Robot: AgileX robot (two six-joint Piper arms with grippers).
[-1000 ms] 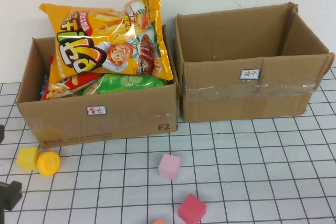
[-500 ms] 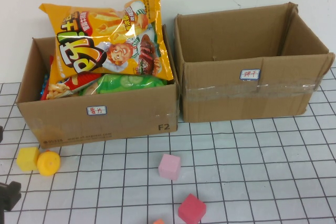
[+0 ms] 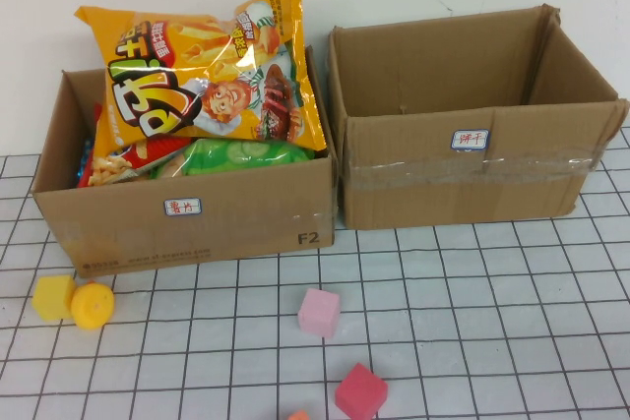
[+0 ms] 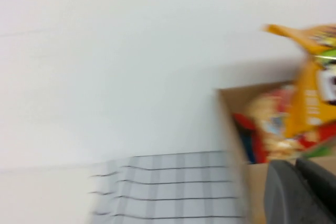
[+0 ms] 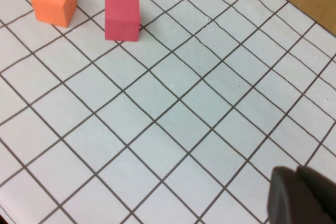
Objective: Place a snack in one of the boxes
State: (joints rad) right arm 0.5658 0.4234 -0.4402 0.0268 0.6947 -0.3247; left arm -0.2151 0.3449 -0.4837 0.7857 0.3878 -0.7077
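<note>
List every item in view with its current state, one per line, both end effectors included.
Left box: open-topped, packed with snacks.
Yellow chip bag: on top, sticking out above the rim.
Green snack bag: lying inside the left box.
Right box: open-topped, no contents visible.
Left end effector: beside the left box, holding nothing visible.
Right end effector: above bare table, near the red cube.

Two open cardboard boxes stand side by side on the gridded worktop [image 3: 472, 282]. The left box [image 3: 197, 213], in the left half of the frame, is packed with snacks: a large yellow chip bag [image 3: 207, 71] leans upright above a green bag [image 3: 241, 154] and a red-and-white packet [image 3: 123, 159]. The right box [image 3: 472, 125] shows only bare cardboard inside. Along the lower frame lie a yellow cube [image 3: 51, 296] touching a yellow round piece [image 3: 92, 305], a pink cube [image 3: 319, 312], a red cube [image 3: 360, 391] and an orange block [image 3: 297, 415] at the bottom edge. Neither gripper is in view.
</note>
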